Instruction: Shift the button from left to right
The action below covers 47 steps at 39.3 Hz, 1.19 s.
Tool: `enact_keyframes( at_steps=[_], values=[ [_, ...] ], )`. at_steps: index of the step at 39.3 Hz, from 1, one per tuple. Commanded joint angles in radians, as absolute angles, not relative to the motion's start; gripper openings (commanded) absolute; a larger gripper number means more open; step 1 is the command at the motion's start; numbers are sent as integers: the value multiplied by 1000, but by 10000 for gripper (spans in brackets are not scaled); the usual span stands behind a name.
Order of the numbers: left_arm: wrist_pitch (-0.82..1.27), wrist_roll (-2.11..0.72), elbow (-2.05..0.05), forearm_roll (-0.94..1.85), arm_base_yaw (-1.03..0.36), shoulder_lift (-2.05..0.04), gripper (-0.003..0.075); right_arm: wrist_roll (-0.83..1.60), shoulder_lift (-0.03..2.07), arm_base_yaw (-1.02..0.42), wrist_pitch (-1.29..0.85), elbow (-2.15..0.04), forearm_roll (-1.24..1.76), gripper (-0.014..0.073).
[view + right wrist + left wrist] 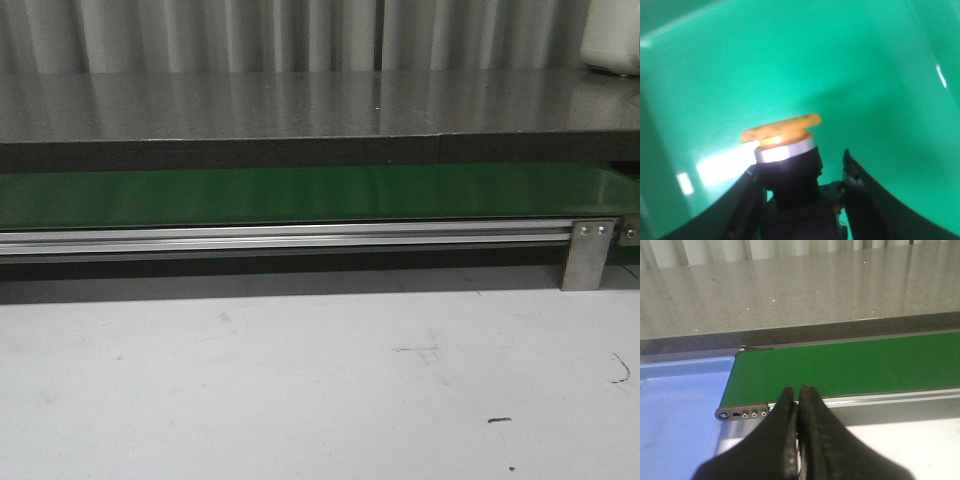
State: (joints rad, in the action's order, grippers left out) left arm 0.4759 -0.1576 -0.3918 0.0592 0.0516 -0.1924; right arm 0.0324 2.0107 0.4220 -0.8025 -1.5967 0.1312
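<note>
Jaws of the right gripper (805,192) are clamped on the black body of the button (785,150), whose orange cap sits tilted above a silver ring, against a green surface that fills the right wrist view. The left gripper (799,405) has its jaws pressed together, near the end of the green belt (850,365) beside a blue tray (680,410). Neither arm shows in the front view.

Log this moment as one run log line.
right gripper: shut on button | surround: green | left gripper: shut, empty, beside belt
</note>
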Motion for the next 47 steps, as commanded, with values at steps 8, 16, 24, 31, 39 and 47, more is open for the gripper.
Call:
enact_keyframes(
  at_steps=[8,16,24,31,39,47],
  values=[
    [388,-147,-418,71,53,-202,-21,38,1998,432,-770,-1627,129,484],
    [388,-147,-418,71,53,-202,-21,38,1947,429,-770,-1627,131,519],
    [388,-147,-418,71,53,-202,-21,38,1813,354,-749,-1627,134,455],
    [388,-147,-418,71,53,-202,-21,38,1697,232,-726,-1627,134,167],
    [388,-147,-418,71,53,-202,-21,47,1610,64,-719,-1620,135,-64],
    [388,-147,-418,71,53,-202,-21,71,1484,-94,-601,-1482,135,-68]
  ],
)
